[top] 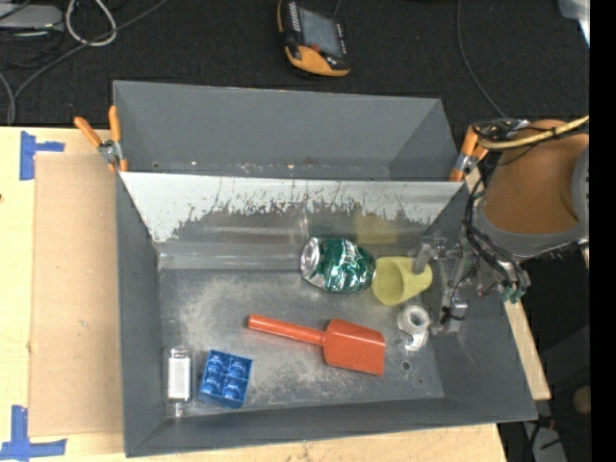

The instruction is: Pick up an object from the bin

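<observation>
Over on the right side of the grey bin (279, 142), we see the gripper (445, 292) low against the sloping right wall, with the arm's orange-brown wrist cover (529, 186) and its cables behind it, outside the rim. From this high, slanted camera view we cannot tell whether the gripper is open or closed, and we see nothing clearly caught in it.

Just beside it, toward the middle of the bin, lies a yellow cup (399, 280), tipped onto its side with its mouth turned to the left. Below the cup and close under the gripper sits a small silver cap-like piece (415, 320) on the bin floor. Whether the gripper touches either one we cannot make out.

Left of the cup, touching it or nearly so, rests a crushed green can (336, 264) near the foot of the back wall. In front of these lies an orange scoop (337, 341), its handle pointing left and its broad end near the silver piece.

Well apart, in the near left corner, we find a blue block (225, 378) with raised studs and, just beside it on the left, a small clear box (178, 374) standing along the wall.
</observation>
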### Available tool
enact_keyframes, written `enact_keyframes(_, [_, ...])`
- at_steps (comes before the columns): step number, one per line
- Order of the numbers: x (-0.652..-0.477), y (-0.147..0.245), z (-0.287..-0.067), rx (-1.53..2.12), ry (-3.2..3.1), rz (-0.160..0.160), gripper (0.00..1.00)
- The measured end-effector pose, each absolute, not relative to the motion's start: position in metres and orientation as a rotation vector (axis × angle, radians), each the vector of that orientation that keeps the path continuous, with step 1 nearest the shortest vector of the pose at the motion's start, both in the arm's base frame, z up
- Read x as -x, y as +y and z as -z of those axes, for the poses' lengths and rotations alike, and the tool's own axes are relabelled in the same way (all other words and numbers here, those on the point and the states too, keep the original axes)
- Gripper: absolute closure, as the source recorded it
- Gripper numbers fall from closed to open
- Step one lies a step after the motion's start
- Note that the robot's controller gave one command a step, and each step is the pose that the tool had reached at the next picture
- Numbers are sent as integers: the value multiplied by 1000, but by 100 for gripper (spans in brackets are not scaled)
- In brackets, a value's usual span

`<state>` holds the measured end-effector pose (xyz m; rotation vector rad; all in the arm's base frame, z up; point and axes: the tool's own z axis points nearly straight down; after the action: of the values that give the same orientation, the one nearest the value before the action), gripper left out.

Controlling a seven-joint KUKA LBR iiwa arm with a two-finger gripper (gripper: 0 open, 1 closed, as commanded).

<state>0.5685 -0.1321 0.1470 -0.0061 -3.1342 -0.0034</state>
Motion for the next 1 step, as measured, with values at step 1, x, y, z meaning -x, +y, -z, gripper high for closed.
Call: enact_keyframes(1, [-570,-131,-152,-3,-3141,1,0])
